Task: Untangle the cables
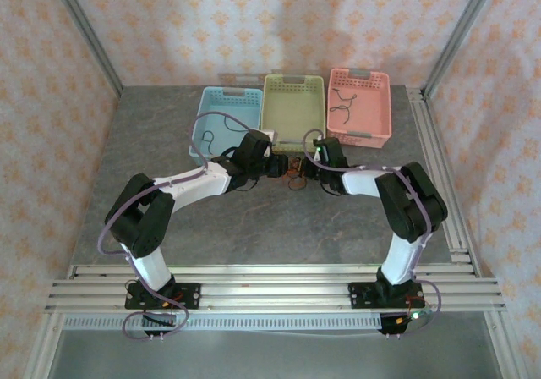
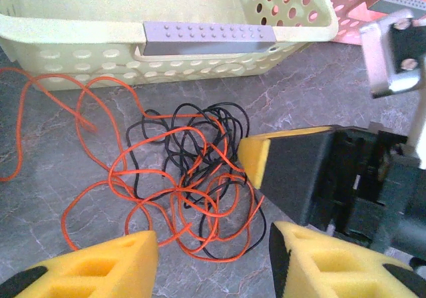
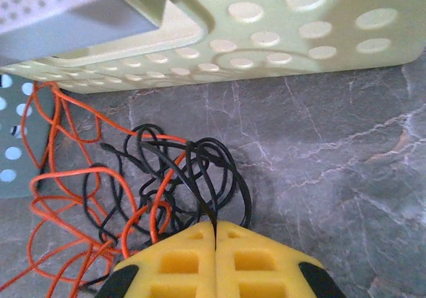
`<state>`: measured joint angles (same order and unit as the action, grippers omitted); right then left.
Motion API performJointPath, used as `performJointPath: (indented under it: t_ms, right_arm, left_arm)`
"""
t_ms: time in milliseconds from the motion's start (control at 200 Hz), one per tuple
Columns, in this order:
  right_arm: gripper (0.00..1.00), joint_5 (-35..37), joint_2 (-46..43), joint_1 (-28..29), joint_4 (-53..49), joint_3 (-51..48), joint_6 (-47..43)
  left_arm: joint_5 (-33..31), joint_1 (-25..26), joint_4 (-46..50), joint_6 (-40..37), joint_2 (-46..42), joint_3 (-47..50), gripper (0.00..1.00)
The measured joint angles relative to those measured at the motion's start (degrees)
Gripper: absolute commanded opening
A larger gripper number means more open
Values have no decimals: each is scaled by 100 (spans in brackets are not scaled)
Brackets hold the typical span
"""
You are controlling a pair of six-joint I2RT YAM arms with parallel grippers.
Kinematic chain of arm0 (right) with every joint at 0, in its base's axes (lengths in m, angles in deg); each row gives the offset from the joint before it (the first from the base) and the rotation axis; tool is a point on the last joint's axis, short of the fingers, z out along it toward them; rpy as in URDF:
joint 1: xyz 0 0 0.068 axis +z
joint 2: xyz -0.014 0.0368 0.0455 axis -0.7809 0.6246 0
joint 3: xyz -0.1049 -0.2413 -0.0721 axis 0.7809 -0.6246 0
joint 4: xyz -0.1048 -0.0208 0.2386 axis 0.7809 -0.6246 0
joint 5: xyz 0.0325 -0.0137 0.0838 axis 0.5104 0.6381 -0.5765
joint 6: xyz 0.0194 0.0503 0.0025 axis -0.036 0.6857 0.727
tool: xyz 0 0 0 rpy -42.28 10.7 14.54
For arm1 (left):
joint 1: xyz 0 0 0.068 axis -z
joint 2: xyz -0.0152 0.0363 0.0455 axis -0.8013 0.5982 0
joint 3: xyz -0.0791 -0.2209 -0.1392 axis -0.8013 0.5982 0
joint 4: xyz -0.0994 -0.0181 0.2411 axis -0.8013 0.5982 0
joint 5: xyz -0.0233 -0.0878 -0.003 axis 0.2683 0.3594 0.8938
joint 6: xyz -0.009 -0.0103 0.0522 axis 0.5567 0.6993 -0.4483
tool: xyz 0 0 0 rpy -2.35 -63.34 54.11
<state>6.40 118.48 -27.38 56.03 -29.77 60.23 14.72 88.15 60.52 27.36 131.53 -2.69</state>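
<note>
Looking down the wrists, we see the right tool [image 3: 215,235] pressed together, pinching a black strand at the near edge of the cables [image 3: 166,178]. Over on the other side, the left tool [image 2: 212,245] is partly open, and its yellow pads [image 2: 100,265] frame the near side of the heap. Black and orange-red loops lie knotted on the grey desk [image 3: 333,165] between the two tools, with one orange-red strand trailing off along the foot of the green basket [image 1: 293,100]. That basket stands just beyond the tangle. It is flanked by a blue basket [image 1: 226,112] and a pink basket [image 1: 359,129], where we spot a dark wire [image 1: 341,101] lying inside.
</note>
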Motion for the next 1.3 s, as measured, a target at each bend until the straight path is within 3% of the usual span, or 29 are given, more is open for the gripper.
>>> performJointPath:
  t_ms: [430,751,1301]
  right_arm:
    - [0,315,-734,0,839,-688,-61]
    - [0,164,-990,0,1886,-1204,-37]
    - [0,94,-990,0,2129,-1209,9]
  left_arm:
    - [0,0,63,-2,98,-105,48]
    - [0,0,66,-2,98,-105,48]
    - [149,0,186,-24,350,-389,56]
